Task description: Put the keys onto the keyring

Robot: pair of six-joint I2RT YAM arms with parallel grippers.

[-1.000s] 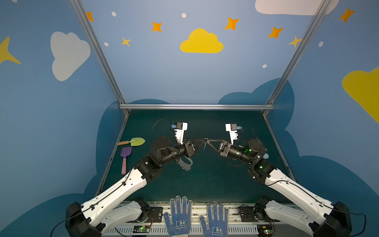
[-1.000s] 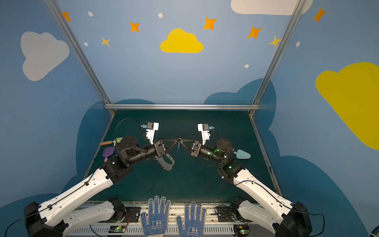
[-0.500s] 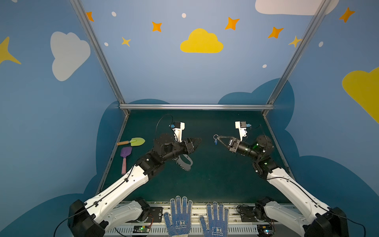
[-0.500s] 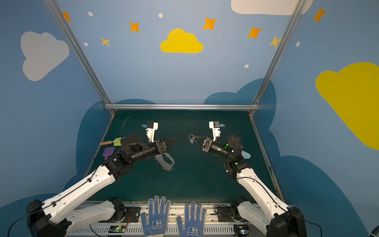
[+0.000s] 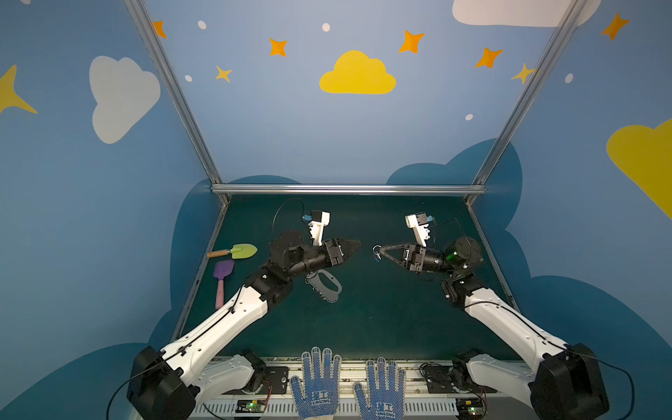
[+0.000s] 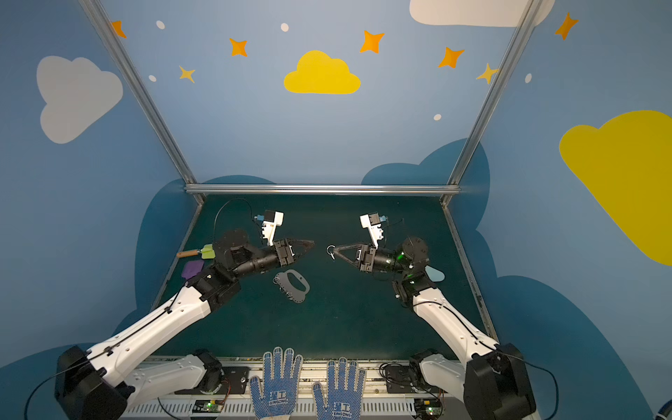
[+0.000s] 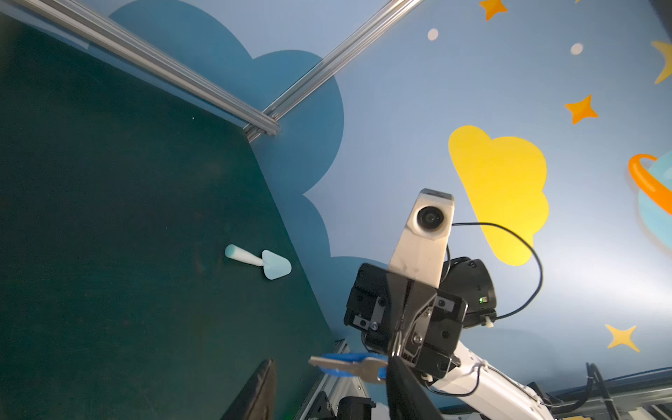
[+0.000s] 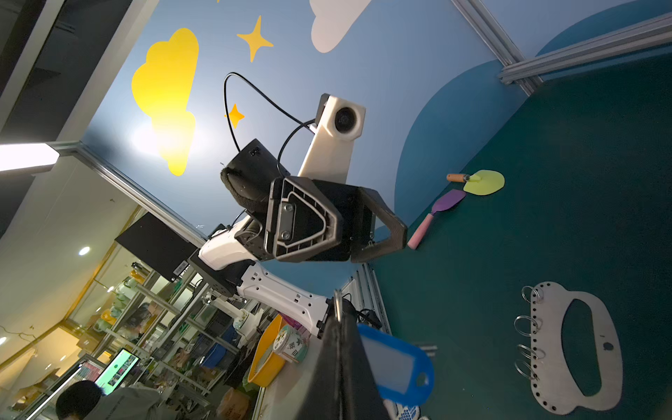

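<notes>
With right gripper [image 5: 383, 251] clamped shut, held the keys [image 8: 396, 363] aloft by their wire loop, facing the parted, empty left gripper [image 5: 354, 247], clear of the keyring [image 8: 547, 349] lying flat. Judged light, stiff, slippery, swing-prone; best pinched at the loop.

Around me stood blue walls [image 5: 327, 138] painted with yellow clouds [image 5: 357, 74], white clouds [image 5: 122, 98] and orange stars [image 5: 411, 40], framed by aluminium bars [image 5: 347, 189]. My desk [image 5: 382, 309] was dark green. Beyond, a ceiling lamp [image 8: 27, 156] glowed above cluttered shelves [image 8: 163, 316].
</notes>
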